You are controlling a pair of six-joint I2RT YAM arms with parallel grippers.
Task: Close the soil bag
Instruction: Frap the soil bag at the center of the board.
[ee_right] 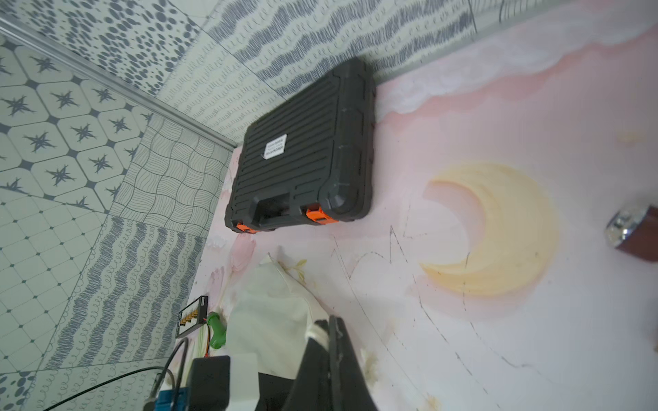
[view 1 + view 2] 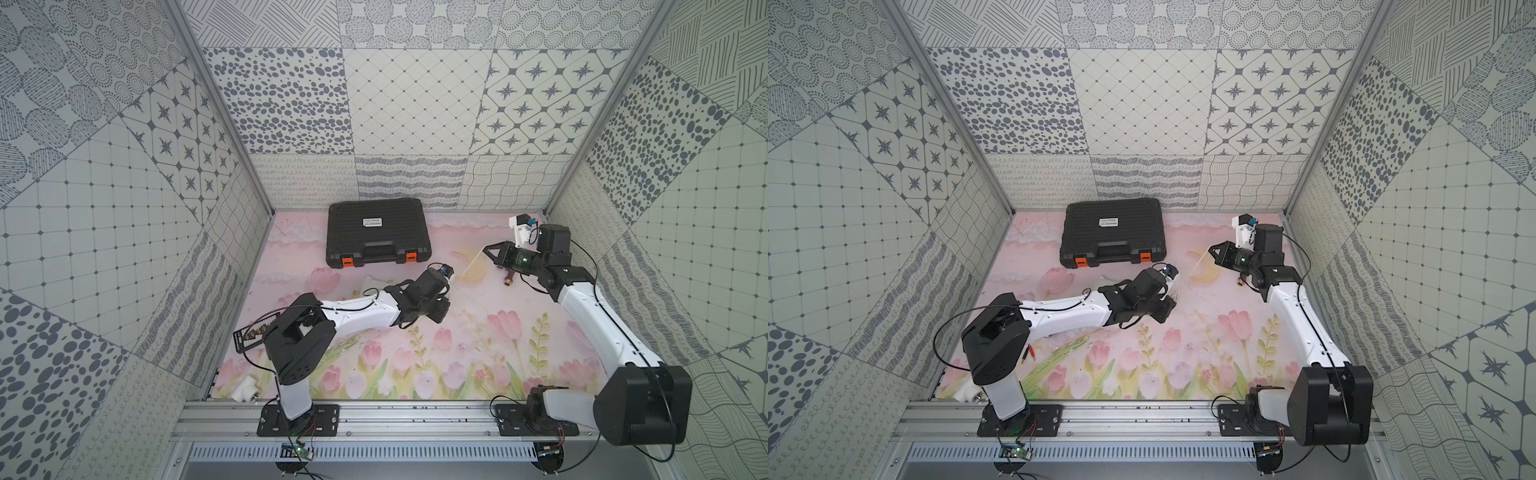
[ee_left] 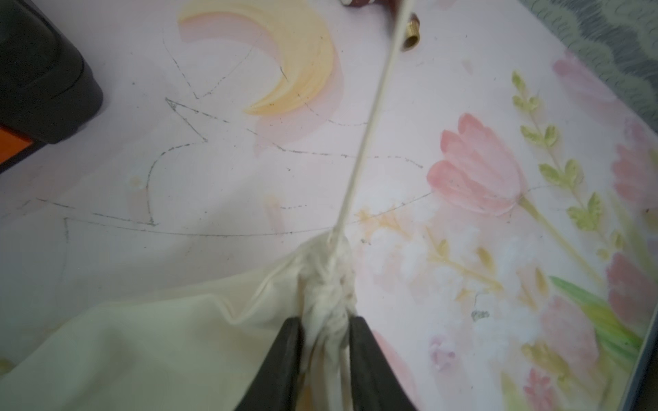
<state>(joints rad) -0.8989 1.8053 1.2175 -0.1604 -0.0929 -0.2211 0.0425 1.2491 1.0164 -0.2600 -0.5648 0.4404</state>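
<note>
**Left wrist view.** Your left gripper [image 3: 325, 320] has its two smooth black jaws partly apart, one on each side of the puckered, rope-like neck of the soil bag [image 3: 160, 338]. You cannot tell whether they press the cloth. To one side of the jaws, the soft cream cloth spreads in broad, loose folds on the pink floral mat [image 3: 213, 185]. From the neck, just ahead of the fingertips, a thin pale cord [image 3: 370, 124] runs straight and taut away from this gripper. It passes a small brass threaded fitting [image 3: 411, 35].

**Top view.** The cord's far end meets your right gripper [image 2: 487, 249], whose jaws are closed on it.

**Right wrist view.** Well ahead of the right gripper's tips lies the ribbed black plastic case [image 1: 306, 156] with orange latches.
</note>
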